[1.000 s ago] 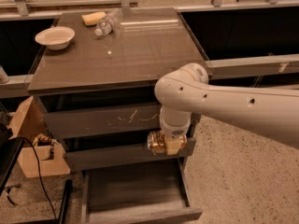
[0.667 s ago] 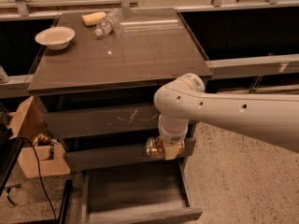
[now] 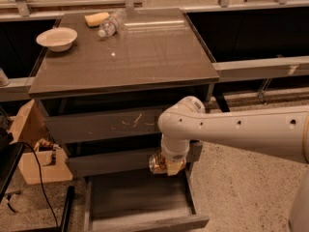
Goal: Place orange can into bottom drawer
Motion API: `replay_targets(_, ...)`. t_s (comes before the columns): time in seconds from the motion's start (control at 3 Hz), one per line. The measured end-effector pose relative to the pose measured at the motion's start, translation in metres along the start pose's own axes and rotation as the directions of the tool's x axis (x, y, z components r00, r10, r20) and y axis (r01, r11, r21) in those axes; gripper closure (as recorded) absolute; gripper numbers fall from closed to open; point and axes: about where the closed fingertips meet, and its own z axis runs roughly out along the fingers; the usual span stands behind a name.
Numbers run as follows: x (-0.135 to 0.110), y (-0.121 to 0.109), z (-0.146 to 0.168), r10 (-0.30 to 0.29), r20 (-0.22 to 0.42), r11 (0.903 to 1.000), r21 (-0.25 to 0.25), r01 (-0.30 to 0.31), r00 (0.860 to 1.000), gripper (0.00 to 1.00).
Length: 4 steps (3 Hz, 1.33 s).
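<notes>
The orange can (image 3: 158,163) is held on its side in my gripper (image 3: 166,166), which is shut on it. The can shows gold and silver below my white arm's wrist. It hangs in front of the middle drawer's front, just above the back right part of the bottom drawer (image 3: 140,202). The bottom drawer is pulled out and its flat grey floor is bare. My arm reaches in from the right and hides most of the gripper.
The cabinet top (image 3: 145,57) carries a white bowl (image 3: 57,37), a clear plastic water bottle (image 3: 110,24) and a yellow sponge (image 3: 96,18) at the back left. A cardboard box (image 3: 34,144) and a black cable (image 3: 41,178) lie on the floor to the left.
My arm and the can have moved a little to the left and lower, closer over the open bottom drawer.
</notes>
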Motion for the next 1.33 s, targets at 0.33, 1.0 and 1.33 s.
replay_targets(0.33,0.000,0.006,0.038,-0.005,0.006,0.9999,-0.011,0.005,1.000,1.00)
replay_targets(1.0,-0.001,0.020,0.062,-0.004,0.020,0.9988,-0.049,0.005,1.000,1.00)
replay_targets(1.33,-0.003,0.038,0.090,0.001,0.045,0.9968,-0.079,0.003,0.999,1.00)
